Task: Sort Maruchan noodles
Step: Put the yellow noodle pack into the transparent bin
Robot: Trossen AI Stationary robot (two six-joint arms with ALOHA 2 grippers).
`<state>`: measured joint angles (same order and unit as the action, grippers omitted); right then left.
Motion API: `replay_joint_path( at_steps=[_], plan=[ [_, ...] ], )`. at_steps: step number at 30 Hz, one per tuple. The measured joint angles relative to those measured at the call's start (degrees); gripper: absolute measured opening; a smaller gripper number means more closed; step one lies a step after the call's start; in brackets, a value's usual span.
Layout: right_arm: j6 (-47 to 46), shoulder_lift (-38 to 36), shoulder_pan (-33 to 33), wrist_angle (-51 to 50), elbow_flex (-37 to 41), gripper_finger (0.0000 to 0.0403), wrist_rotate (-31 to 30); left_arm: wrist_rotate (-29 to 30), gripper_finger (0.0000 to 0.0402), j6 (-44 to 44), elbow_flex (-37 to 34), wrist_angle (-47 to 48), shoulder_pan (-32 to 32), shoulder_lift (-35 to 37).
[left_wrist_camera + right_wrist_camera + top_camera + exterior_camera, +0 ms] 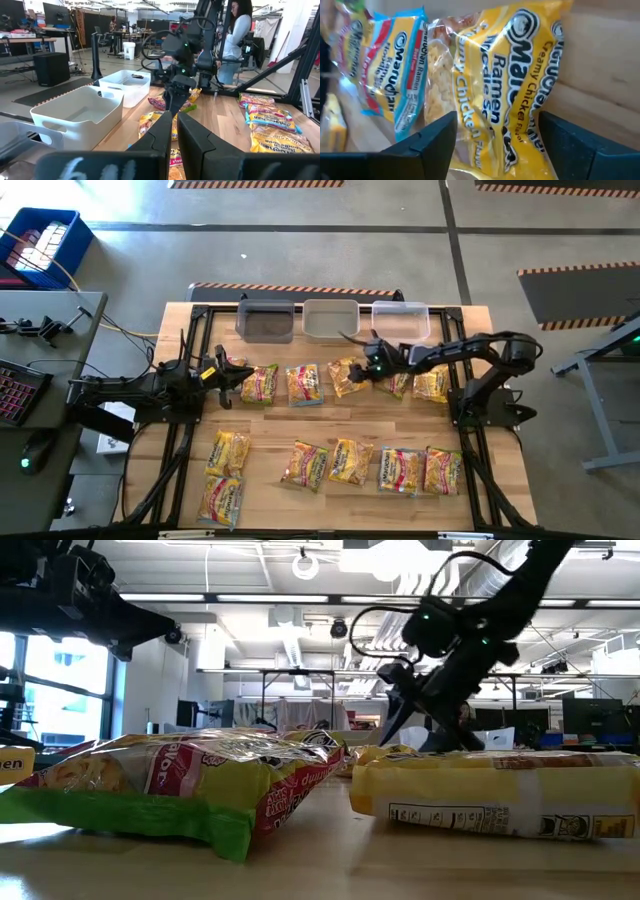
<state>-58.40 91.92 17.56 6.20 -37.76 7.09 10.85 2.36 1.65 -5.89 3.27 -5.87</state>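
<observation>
Right gripper (371, 370) hangs over the back row of packets, fingers spread wide, straddling a yellow crinkly plastic Creamy Chicken packet (505, 85) without gripping it. That packet lies flat on the wooden table (330, 425), just beside a blue-edged yellow packet (395, 75). Left gripper (172, 135) waits clenched at the left end of the same row, holding nothing visible.

Handling judgement: packets look light, the film slick and crackly, the noodle block inside brittle. Best hold is probably across the short width at mid-body, squeezing gently. Three rectangular plastic bins (330, 318) stand along the far edge, near the row.
</observation>
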Motion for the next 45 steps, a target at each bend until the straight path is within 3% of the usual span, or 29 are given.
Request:
replay_joint_path(
  at_steps=[7, 22, 31, 41, 43, 45],
  plan=[
    [-3.97, -0.37, -1.95, 3.80, 3.16, 0.0237, -6.06, 0.01, 0.0019, -0.01, 0.00, 0.02, 0.00, 0.02],
    [1.32, -0.09, -4.24, 5.57, 3.11, 0.0010, -7.26, 0.00, 0.0019, -0.01, 0.00, 0.04, 0.01, 0.02],
    [12.35, -0.82, -4.26, 1.10, -3.09, 0.0002, -7.23, 0.00, 0.0019, -0.01, 0.00, 0.04, 0.00, 0.02],
    [20.56, -1.66, -4.06, -30.33, -21.32, 0.0000, -15.61, 0.00, 0.0019, -0.01, 0.00, 0.47, 0.00, 0.02],
    [19.81, -1.68, -3.32, -36.16, -24.01, 0.0005, -14.94, 0.00, 0.0019, -0.01, 0.00, 0.48, 0.00, 0.02],
    [19.01, -1.68, -2.35, -39.79, -25.14, 0.0022, -10.54, 0.02, 0.0019, -0.01, 0.00, 0.48, 0.00, 0.02]
  ],
)
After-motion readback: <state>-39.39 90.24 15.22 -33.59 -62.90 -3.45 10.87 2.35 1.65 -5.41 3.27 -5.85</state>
